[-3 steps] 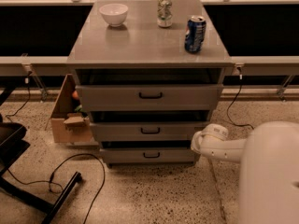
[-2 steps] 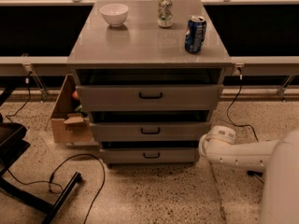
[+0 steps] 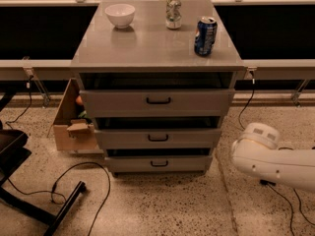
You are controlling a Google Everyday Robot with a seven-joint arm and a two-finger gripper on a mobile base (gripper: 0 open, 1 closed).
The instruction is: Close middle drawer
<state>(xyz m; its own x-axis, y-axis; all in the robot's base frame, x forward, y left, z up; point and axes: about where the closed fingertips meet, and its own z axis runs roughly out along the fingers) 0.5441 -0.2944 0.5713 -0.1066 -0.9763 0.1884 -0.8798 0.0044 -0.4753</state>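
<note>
Middle drawer (image 3: 158, 138) ajar, interior shadowed; claw unseen, arm (image 3: 275, 161) cut off right.

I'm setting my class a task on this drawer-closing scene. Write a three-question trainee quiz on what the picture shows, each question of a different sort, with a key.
1. Multiple choice: which item stands nearest the right edge of the cabinet top? A) white bowl B) blue can C) silver can
2. True or false: the white arm touches the middle drawer at its handle.
3. Short answer: what sits on the floor left of the cabinet?

Key
1. B.
2. False: the arm lies low, right of the cabinet, apart from the drawer. The gripper is not in view.
3. An open cardboard box.
</note>
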